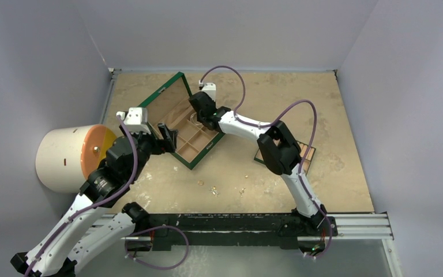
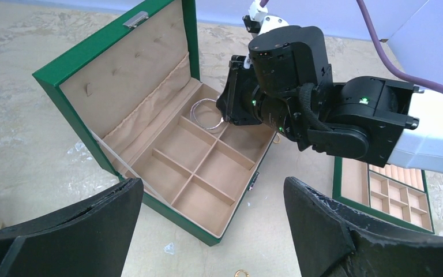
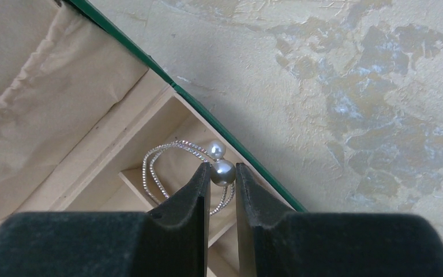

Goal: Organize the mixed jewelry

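Observation:
My right gripper point(image 3: 223, 173) is shut on the grey pearl of a thin silver beaded hoop point(image 3: 161, 167) and holds it over a far compartment of the open green box point(image 3: 231, 144). The hoop also shows in the left wrist view point(image 2: 206, 114) at the tip of the right gripper point(image 2: 226, 118). In the top view the right gripper point(image 1: 199, 117) is over the box point(image 1: 162, 91). My left gripper point(image 2: 213, 231) is open and empty, high over the box's left edge. Several tiny gold pieces point(image 1: 213, 189) lie on the table in front of the box; one gold ring point(image 2: 240, 273) lies by the box's near corner.
A tan divided tray point(image 2: 392, 193) with a green rim lies right of the box, partly under the right arm point(image 1: 277, 147). A white cylinder with an orange face point(image 1: 63, 158) stands at the left wall. The box lid point(image 2: 127, 69) stands open on the far left side.

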Controlling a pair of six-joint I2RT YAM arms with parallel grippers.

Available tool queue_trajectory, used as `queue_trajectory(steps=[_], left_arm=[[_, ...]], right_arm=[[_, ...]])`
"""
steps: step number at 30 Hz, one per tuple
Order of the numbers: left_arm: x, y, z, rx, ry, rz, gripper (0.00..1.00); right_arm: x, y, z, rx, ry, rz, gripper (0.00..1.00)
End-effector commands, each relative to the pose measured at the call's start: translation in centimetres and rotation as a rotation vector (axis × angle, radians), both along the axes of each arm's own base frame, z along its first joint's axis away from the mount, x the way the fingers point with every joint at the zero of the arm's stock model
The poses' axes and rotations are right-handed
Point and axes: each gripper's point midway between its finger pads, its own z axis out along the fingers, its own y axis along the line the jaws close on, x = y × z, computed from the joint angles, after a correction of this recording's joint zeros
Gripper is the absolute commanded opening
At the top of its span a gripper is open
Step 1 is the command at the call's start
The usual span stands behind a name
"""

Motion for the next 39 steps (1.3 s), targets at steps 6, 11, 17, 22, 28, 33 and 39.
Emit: queue_trajectory(steps=[6, 11, 17, 22, 28, 33, 39], left_arm=[[0.2, 0.0, 1.3, -0.048, -0.031, 0.010, 0.91], [0.3, 0.0, 1.1, -0.045, -0.027, 0.008, 0.91], [0.4, -0.1, 1.0, -0.042, -0.022, 0.009, 0.91], [0.4, -0.1, 0.9, -0.040, -0.019, 0.010, 0.91], [0.6, 0.0, 0.7, -0.034, -0.014, 0.016, 0.91], [0.8, 0.0, 0.5, -0.029, -0.007, 0.019, 0.91], [1.0, -0.2, 0.2, -0.020, 0.003, 0.018, 0.91]], right_arm=[[1.7, 0.0, 1.4, 0.026, -0.059, -0.063, 0.16], [1.5, -0.1, 1.1, 0.030, -0.054, -0.066, 0.34], [1.0, -0.5, 2.0, 0.043, -0.060, -0.067, 0.45], [0.5, -0.9, 4.3, 0.079, -0.087, -0.062, 0.46], [-0.9, -1.5, 6.7, 0.120, -0.099, -0.030, 0.43], [-3.0, -1.9, 8.1, 0.167, -0.084, 0.032, 0.40], [-6.5, -2.4, 9.5, 0.237, -0.064, 0.140, 0.38]])
